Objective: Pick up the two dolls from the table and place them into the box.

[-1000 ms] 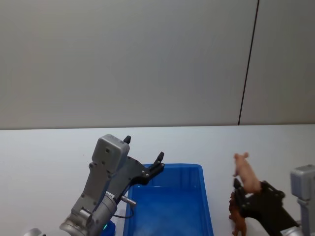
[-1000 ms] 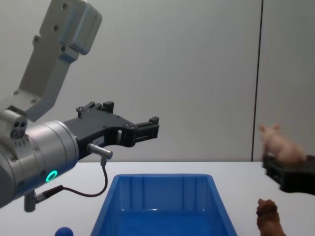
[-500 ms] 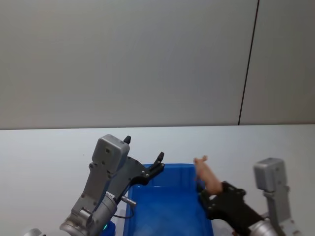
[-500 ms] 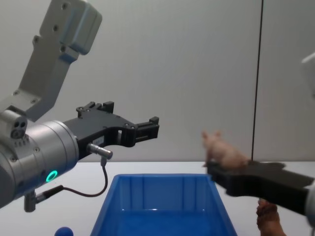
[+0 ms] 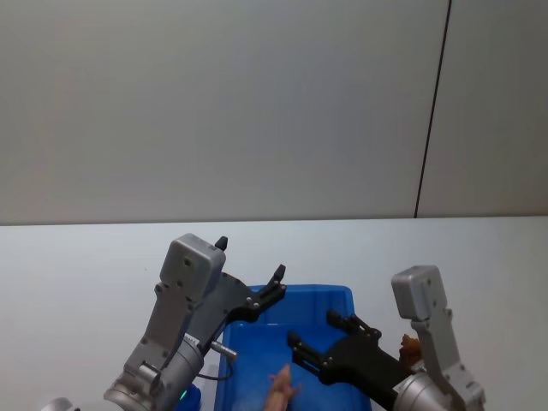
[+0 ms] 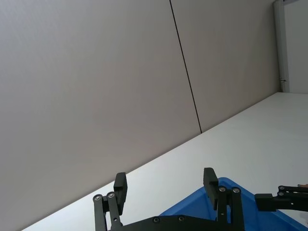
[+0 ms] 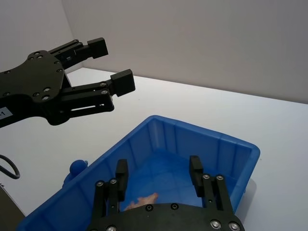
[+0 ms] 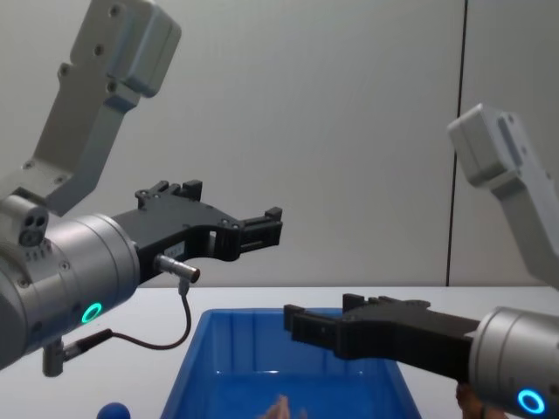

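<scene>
Below the right end effector (image 5: 312, 329) — open, empty — pink doll (image 5: 281, 390) lies inside box (image 5: 317, 291).

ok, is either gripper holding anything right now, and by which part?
Nothing is held. The right gripper is open over the box, with the pink doll loose inside the box below it. The left gripper is open and empty too.

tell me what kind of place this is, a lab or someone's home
Probably a robot lab or test cell, not a home: a plain white table against a bare grey panelled wall, and the left claw and right claw held open at a blue box.
</scene>
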Robot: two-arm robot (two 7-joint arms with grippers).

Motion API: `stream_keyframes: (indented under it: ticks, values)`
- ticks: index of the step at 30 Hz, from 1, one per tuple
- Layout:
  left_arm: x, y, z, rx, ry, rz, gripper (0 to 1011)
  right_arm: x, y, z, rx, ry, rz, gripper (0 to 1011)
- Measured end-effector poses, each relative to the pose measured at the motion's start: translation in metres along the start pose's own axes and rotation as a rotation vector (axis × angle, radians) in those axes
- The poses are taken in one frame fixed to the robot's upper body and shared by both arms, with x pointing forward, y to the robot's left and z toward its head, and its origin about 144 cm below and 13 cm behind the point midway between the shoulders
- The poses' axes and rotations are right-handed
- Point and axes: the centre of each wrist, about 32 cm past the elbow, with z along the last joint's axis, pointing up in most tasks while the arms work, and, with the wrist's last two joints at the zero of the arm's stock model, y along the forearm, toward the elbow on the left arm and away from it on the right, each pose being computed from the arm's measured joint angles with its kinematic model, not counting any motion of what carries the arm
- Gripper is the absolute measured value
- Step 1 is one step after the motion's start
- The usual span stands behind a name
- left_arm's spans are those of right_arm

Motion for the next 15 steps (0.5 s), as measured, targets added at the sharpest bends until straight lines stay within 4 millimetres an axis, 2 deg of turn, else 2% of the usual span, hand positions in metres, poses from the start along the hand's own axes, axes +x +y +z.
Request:
stream_keyframes:
  ticks: [10,15]
  values:
    - [0.0000,0.0000,0.0000,0.000,0.000,0.000,1001,-0.0003,0.0015,0.0010,-0.014,0.008,-0.030,1001]
    - [0.0000,0.0000,0.0000,0.000,0.000,0.000,1002,-0.0011,-0.0042,0.0023,-0.009,0.003,-0.072,1001]
